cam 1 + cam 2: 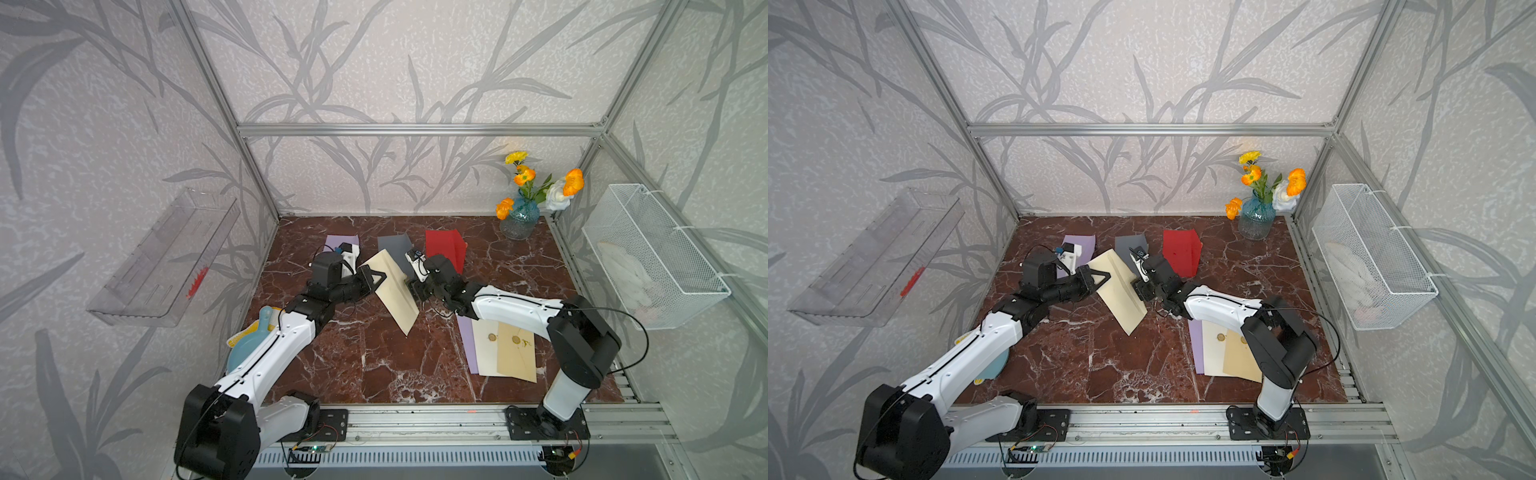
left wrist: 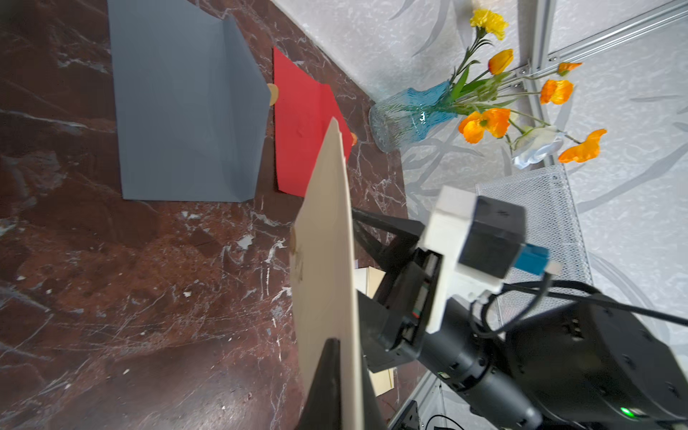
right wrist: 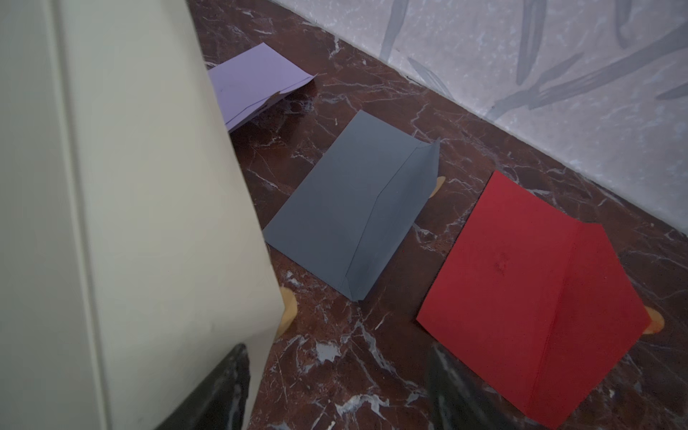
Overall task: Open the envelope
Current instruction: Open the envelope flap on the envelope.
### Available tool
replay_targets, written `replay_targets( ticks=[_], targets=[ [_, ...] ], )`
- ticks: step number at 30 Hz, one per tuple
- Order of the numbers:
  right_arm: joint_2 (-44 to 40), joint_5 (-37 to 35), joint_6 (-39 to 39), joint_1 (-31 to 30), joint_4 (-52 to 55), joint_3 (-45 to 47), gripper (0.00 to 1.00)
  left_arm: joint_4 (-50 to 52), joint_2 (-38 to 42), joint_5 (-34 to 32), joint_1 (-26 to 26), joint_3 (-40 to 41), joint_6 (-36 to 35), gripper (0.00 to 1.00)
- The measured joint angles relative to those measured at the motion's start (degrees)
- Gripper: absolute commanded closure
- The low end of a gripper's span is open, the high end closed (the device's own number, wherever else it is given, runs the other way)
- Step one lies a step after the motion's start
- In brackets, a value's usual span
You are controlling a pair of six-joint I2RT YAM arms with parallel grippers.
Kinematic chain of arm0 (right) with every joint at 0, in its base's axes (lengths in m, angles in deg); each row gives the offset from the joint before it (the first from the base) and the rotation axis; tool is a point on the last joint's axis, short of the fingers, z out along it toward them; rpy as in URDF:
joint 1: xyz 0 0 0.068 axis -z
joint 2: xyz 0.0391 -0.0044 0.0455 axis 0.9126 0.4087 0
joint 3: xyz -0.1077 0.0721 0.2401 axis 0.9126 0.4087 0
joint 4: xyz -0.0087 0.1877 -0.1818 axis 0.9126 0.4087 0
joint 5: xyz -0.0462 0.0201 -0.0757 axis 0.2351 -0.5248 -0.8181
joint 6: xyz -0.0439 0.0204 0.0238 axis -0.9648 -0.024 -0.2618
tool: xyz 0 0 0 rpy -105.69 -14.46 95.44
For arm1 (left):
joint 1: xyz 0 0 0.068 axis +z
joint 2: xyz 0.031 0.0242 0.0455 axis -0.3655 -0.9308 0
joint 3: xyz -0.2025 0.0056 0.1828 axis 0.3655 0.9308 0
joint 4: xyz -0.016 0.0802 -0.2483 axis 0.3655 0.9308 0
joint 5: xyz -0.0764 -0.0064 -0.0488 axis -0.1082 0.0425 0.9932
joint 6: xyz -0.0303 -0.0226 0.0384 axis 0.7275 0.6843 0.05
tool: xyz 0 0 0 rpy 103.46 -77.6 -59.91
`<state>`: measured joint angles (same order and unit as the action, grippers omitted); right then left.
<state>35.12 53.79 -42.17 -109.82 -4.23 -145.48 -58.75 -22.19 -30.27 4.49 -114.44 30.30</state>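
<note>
Both top views, left gripper point(image 1: 376, 279) clenched on cream envelope point(image 1: 395, 301), right gripper point(image 1: 409, 286) spread beside it.

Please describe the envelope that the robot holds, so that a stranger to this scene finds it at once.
Find the dark red marble table, then its middle, where the two arms meet. There a cream envelope is held up at a tilt, pinched by the left tool. The purple envelope, the grey envelope and the red envelope behind it all lie on the table.
</note>
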Motion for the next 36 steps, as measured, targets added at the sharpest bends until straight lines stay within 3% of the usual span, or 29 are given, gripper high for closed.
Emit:
replay_targets(
  ticks=[22, 32, 36],
  targets=[
    [3.32, 10.75, 6.49, 6.51, 0.50, -0.76, 0.27, -12.81, -0.42, 11.10, 2.75, 2.95, 4.28, 1.00],
    [-6.03, 9.44, 7.61, 9.09, 9.09, -0.74, 0.24, -5.14, -0.42, 9.75, 4.76, 2.89, 0.13, 1.00],
    [-11.80, 13.53, 9.33, 12.74, 11.10, -0.55, 0.23, -3.76, -0.42, 9.68, 5.07, 2.89, -0.48, 1.00]
  ],
)
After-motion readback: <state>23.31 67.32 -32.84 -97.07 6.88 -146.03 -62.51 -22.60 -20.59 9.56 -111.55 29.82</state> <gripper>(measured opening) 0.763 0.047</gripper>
